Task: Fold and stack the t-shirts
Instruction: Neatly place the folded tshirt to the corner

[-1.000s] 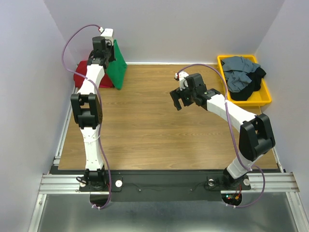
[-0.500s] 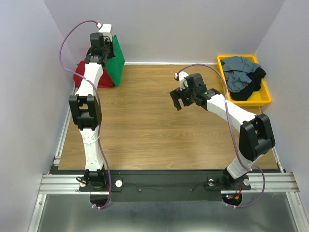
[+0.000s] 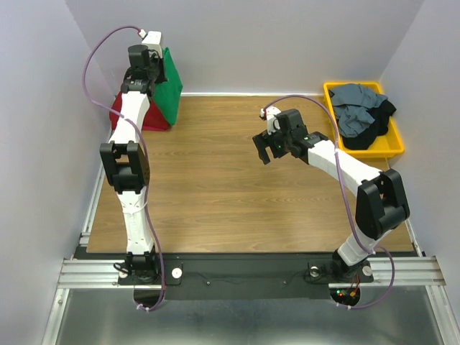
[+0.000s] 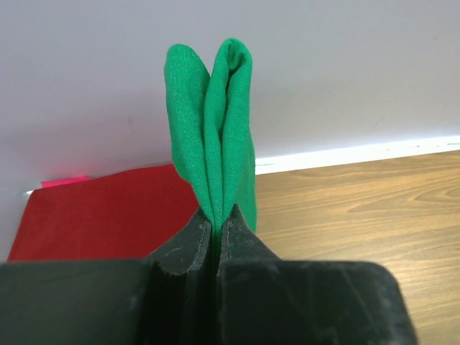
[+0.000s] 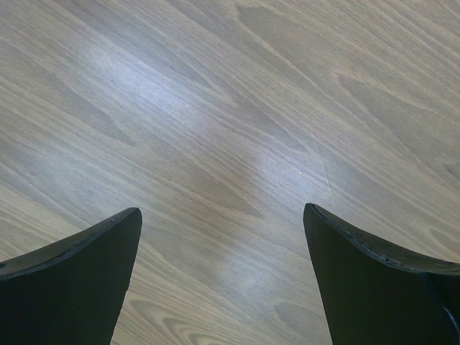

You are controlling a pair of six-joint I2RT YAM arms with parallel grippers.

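Pinching the green t-shirt [image 4: 214, 122] in the tightly closed left pincer [image 4: 215, 221], held up at the far-left corner over the red t-shirt [image 4: 108, 212] on the tabletop [image 3: 215, 190], right pincer [image 5: 221, 210] spread open above bare wood, grey and black t-shirts [image 3: 357, 109] heaped in the yellow tray [image 3: 377, 152] far right.

arms [image 3: 128, 118]: white links, black joints | cables [image 3: 295, 96]: purple | jaws: black

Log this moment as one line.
left tool: shut on green t-shirt, raised over far-left corner | red t-shirt: flat beneath | right tool: open, empty, mid-table | yellow tray: crumpled t-shirts piled
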